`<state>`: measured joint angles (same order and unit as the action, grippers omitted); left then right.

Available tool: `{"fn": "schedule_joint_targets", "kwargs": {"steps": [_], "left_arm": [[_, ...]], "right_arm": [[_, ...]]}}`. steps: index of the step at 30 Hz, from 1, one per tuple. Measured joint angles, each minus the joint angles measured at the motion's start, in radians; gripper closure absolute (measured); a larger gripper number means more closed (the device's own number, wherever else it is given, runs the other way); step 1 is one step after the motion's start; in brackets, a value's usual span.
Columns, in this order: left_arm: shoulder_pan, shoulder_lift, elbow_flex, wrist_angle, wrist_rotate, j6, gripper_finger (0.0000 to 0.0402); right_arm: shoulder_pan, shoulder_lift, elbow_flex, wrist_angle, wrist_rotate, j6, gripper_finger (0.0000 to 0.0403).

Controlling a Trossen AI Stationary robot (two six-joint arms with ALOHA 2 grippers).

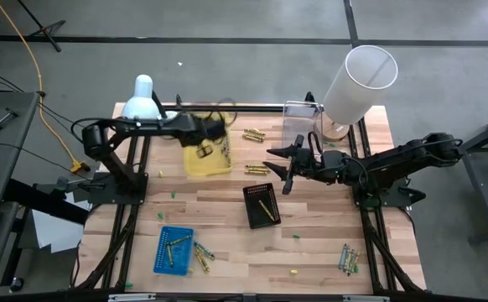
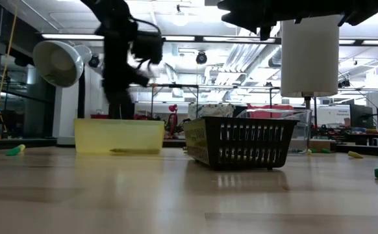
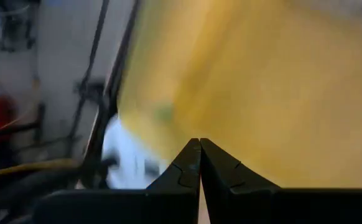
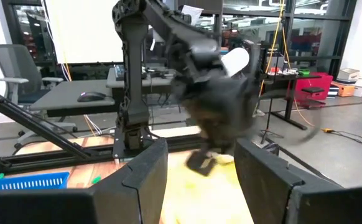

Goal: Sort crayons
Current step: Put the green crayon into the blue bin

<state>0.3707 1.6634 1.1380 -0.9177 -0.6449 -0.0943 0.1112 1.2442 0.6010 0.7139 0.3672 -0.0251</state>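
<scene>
Jaws: left gripper [image 3: 199, 163] pinched closed, empty, over yellow tray [image 1: 206, 158]; right gripper [image 1: 288, 168] part open, empty, mid-bench | step: pick loose yellow crayons [image 1: 256, 169] between the trays, low flat approach, one at a time | count: 3 trays – yellow, black [image 1: 262, 205], blue [image 1: 173, 249]; crayon clusters ~5, exact count unclear

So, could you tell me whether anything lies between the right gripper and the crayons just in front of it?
Nothing visible does: the right gripper, fingers open, faces the yellow crayons across bare table; the black basket sits off to one side.

Lab/workshop: desks [image 4: 75, 93], office chair [image 4: 13, 65], ceiling strip lights [image 2: 111, 36].
</scene>
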Motion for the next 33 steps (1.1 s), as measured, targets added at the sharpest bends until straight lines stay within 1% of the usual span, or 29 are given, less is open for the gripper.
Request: {"fn": "schedule_joint_targets", "kwargs": {"steps": [2,4,7,9,15,17,20,22,25,30,33], "left_arm": [[0.037,0.0,0.025,0.119,0.094,0.055,0.0401],[0.063,-0.002,0.03,0.255,0.232,0.085,0.0401],[0.079,-0.016,-0.006,0.476,0.44,0.095,0.0401],[0.075,-0.024,-0.05,0.618,0.542,0.119,0.0401],[0.046,-0.019,-0.205,1.089,0.73,0.132,0.0401],[0.046,0.002,-0.222,1.172,0.744,0.133,0.0401],[0.06,0.038,-0.182,1.132,0.724,0.181,0.0401],[0.07,0.066,-0.11,1.042,0.72,0.223,0.0401],[0.073,0.131,0.048,0.855,0.718,0.297,0.0401],[0.08,0.284,0.313,0.44,0.698,0.454,0.0401],[0.089,0.356,0.418,0.319,0.656,0.512,0.0401]], "right_arm": [[0.0,0.0,0.0,-0.001,0.0,0.0,0.0224],[0.0,0.0,0.0,-0.02,0.0,0.0,0.0224],[0.0,0.0,0.0,-0.078,0.0,0.015,0.0224],[0.0,0.0,0.0,-0.102,0.0,0.021,0.0224],[0.0,0.0,0.0,-0.105,0.0,0.026,0.0224],[0.0,0.0,0.0,-0.097,0.002,0.026,0.0224],[-0.001,0.0,0.0,-0.073,0.023,0.011,0.0224],[-0.006,0.0,0.0,-0.05,0.029,-0.016,0.0224],[-0.025,0.0,0.0,-0.03,0.03,-0.033,0.0224],[-0.061,0.0,0.0,-0.052,0.019,-0.015,0.0224],[-0.075,0.0,0.0,-0.081,-0.001,0.002,0.0224]]}}
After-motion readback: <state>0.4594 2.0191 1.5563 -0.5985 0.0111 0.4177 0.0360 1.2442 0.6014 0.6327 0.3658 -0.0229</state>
